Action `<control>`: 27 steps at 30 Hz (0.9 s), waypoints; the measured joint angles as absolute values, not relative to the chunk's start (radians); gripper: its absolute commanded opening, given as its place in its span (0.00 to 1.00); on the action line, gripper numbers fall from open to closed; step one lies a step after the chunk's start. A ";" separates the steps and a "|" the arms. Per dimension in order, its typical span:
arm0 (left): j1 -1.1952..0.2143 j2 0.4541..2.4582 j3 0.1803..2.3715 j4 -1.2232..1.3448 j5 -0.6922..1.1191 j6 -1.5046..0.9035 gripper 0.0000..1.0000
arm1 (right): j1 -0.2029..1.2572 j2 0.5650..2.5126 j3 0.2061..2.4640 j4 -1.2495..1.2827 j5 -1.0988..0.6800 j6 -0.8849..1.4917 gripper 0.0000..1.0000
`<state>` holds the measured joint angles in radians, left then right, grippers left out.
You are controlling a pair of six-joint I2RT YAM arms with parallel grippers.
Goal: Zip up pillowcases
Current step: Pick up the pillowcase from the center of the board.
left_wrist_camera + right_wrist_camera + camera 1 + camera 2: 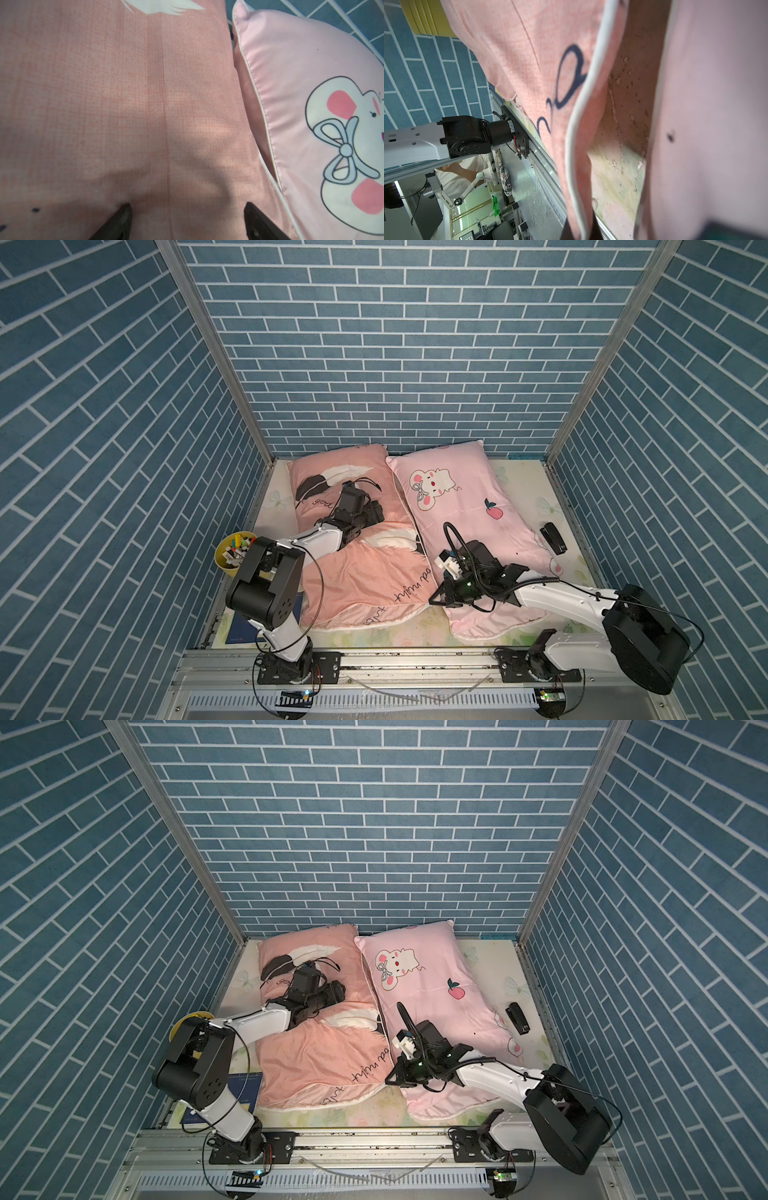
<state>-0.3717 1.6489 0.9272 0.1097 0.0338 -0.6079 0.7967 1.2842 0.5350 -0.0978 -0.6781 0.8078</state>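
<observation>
both top views: you have two pillowcases lying side by side and touching on the floral sheet [419,637]. the salmon pillowcase [365,572] is on the left-arm side, with "night" legible in script near its front edge. the pale pink pillowcase [469,506] has mouse prints. there's also one stapler [552,538] and one yellow cup [226,563].
the left end effector [376,512] is over the salmon one, and the right end effector [435,600] is at its front corner.
left wrist: jaws wide apart, nothing gripped, salmon fabric below.
right wrist only: jaws closed on the salmon case's white piped edge; the script here is too cropped to read.
</observation>
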 measured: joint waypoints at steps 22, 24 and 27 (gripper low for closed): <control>-0.820 1.022 0.583 -0.045 0.312 -0.884 0.66 | 0.688 1.313 0.551 -0.044 -0.830 0.846 0.00; -0.839 1.040 0.533 0.043 0.336 -0.949 0.63 | 0.675 1.312 0.551 -0.017 -0.838 0.865 0.00; -0.857 1.094 0.476 0.185 0.360 -1.032 0.60 | 0.662 1.311 0.551 0.014 -0.842 0.886 0.00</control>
